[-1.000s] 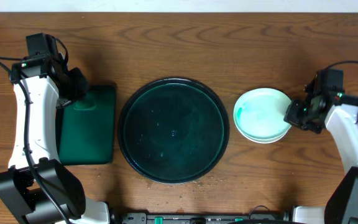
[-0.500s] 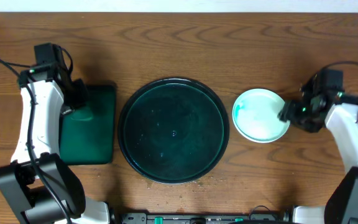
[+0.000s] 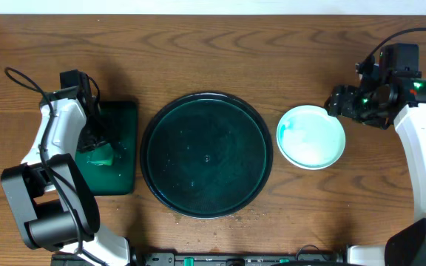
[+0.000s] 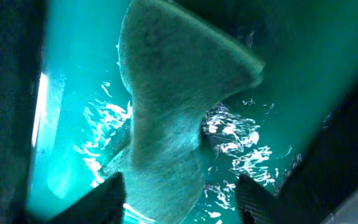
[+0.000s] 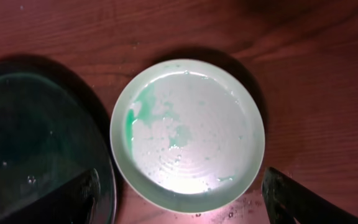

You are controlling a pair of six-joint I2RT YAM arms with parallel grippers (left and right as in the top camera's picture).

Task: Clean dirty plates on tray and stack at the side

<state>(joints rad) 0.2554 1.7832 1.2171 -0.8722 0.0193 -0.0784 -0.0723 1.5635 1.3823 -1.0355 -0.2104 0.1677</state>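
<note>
A brown wooden table (image 3: 213,52) with visible grain is seen from above.

At the far left, the white left arm bends down into a small, rectangular, dark green tray (image 3: 124,171) with rounded corners. It sits at 9 o'clock from the big round tray. The left gripper (image 4: 179,186) points into it. Its wrist view shows shallow, bright teal liquid with white glints. In the liquid is a rough, grey-green sponge (image 4: 173,106), broad at both ends and narrower in the middle. Two dark fingers (image 4: 98,202) stand on either side of the flared lower end, moderately apart. A strip of liquid shows between the sponge and the finger at 5 o'clock, so the jaws are not pressed onto it.

In the middle lies the tray (image 3: 145,155), large, round and glossy black with a raised rim. Its floor shows a wet sheen and small droplets. Pale specks (image 3: 235,214) dot the wood at its 5 o'clock edge.

The plates (image 3: 313,140) sit on bare wood at 3 o'clock from the tray, just beside its rim. They are small, round, pale mint, smooth and shiny. Only the top one shows fully, and how many lie beneath it cannot be told. It has a teal-green smear at 9 to 10 o'clock, a fainter patch near its centre and scattered water beads.

The right gripper (image 5: 181,180), black on a white arm, sits at 1 o'clock from the plates. Its fingers are spread wide, hold nothing and are clear of the plates.
</note>
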